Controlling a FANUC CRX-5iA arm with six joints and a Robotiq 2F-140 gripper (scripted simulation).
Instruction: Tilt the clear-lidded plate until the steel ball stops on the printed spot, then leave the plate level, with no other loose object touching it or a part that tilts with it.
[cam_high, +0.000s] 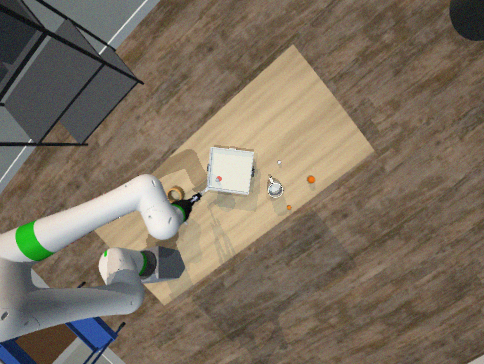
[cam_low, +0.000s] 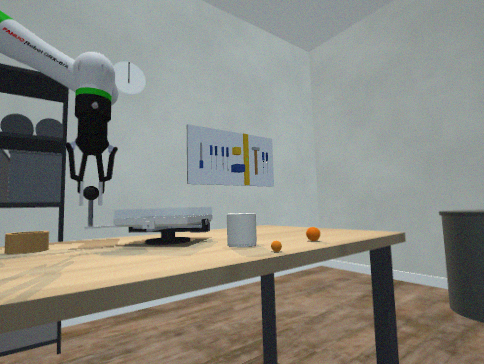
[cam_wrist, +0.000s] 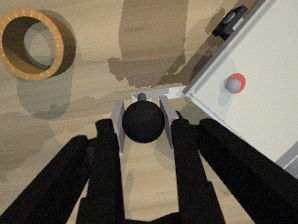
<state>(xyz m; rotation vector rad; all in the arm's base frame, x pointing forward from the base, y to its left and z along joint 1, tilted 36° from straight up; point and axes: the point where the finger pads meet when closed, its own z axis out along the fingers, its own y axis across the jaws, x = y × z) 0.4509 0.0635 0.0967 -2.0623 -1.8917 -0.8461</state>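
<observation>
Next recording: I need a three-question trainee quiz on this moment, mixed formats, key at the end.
1. True or false: the claw is shut on the black knob.
2. The steel ball lies: A) on the red spot B) far corner C) off the plate.
3. What ring-shaped thing lies on the table near the claw?

Key: 1 true; 2 A; 3 the tape roll.

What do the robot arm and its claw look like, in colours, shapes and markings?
The white, rounded tubular arm has bright green rings at its joints and red lettering on one link. The black claw has a black wrist body, two thin jointed black linkage fingers and pale grey flat pads. No cables are visible.
</observation>
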